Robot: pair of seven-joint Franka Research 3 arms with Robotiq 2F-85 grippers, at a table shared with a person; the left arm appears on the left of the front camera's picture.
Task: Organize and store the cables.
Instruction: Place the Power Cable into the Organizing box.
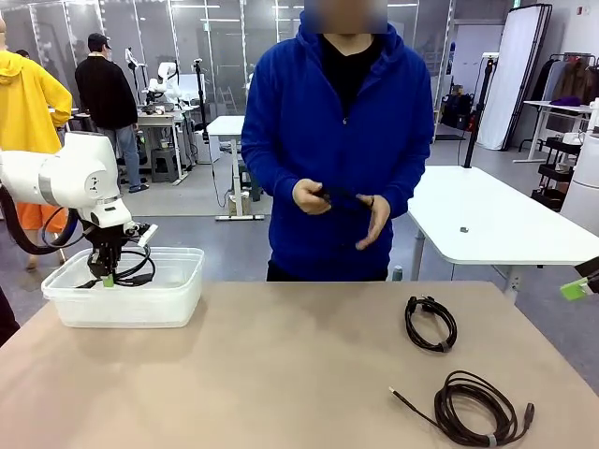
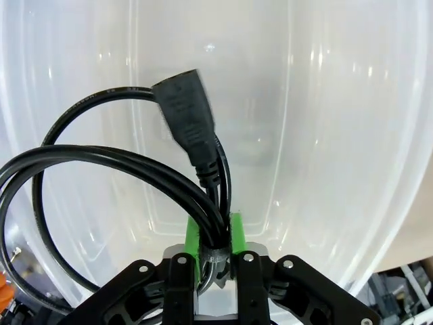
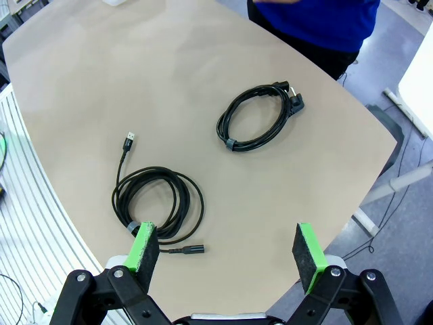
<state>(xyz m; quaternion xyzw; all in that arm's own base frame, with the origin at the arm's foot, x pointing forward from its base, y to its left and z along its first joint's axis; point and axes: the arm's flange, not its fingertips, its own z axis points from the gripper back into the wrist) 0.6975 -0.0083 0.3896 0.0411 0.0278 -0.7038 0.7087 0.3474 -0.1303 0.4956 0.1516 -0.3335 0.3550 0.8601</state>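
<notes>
My left gripper [image 1: 108, 278] reaches down into a clear plastic bin [image 1: 178, 290], shut on a coiled black cable [image 1: 131, 267]. In the left wrist view its green pads [image 2: 193, 237] press against the cable [image 2: 101, 159] at its tie, and the plug [image 2: 189, 125] points into the bin [image 2: 338, 135]. Two more cables lie on the table at the right: a small coil [image 1: 430, 323] [image 3: 260, 115] and a larger coil [image 1: 477, 407] [image 3: 159, 203]. My right gripper [image 3: 226, 250] hovers open high above them, with one green fingertip [image 1: 573, 290] at the right edge. The person's hands hold another cable [image 1: 342, 198].
The person in a blue hoodie [image 1: 328, 131] stands at the far edge of the tan table [image 1: 281, 374]. The bin sits at the table's far left. A white table [image 1: 496, 224] stands behind on the right.
</notes>
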